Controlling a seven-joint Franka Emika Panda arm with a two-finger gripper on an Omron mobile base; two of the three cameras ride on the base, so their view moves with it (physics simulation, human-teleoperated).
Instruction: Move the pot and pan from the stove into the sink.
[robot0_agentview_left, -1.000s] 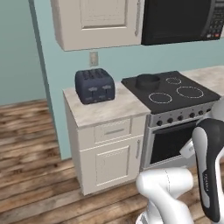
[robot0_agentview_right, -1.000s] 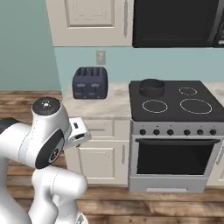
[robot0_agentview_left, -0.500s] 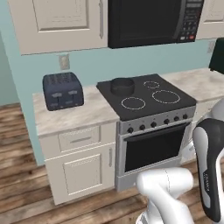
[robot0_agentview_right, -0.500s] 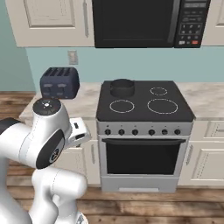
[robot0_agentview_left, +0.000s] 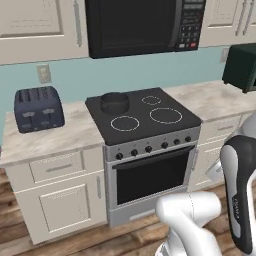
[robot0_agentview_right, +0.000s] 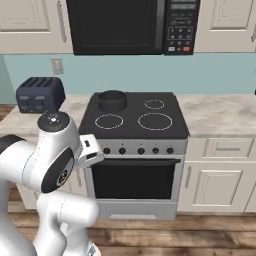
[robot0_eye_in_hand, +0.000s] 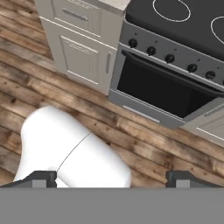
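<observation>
The pot (robot0_agentview_left: 115, 102) is dark grey and round with tall walls, and it stands on the back left burner of the stove (robot0_agentview_left: 150, 125). In the right base view the pot (robot0_agentview_right: 112, 100) sits at the same back left ring of the stove (robot0_agentview_right: 165, 131). My gripper (robot0_eye_in_hand: 111, 179) hangs low in front of the oven and faces the wood floor and the stove's knob row (robot0_eye_in_hand: 170, 59). Its fingertips (robot0_eye_in_hand: 41, 177) stand wide apart with nothing held, so it is open and far from the pot. The pan and the sink are out of view.
A dark blue toaster (robot0_agentview_left: 39, 108) sits on the marbled counter (robot0_agentview_left: 55, 137) left of the stove. A black microwave (robot0_agentview_left: 145, 25) hangs above it. A dark green appliance (robot0_agentview_left: 242, 65) stands on the right counter. Cabinets (robot0_eye_in_hand: 83, 48) line the floor below.
The whole picture has shifted left: the base has driven right along the counter, and the stove now sits in the middle. Nothing on the counters has moved, and the gripper stays open.
</observation>
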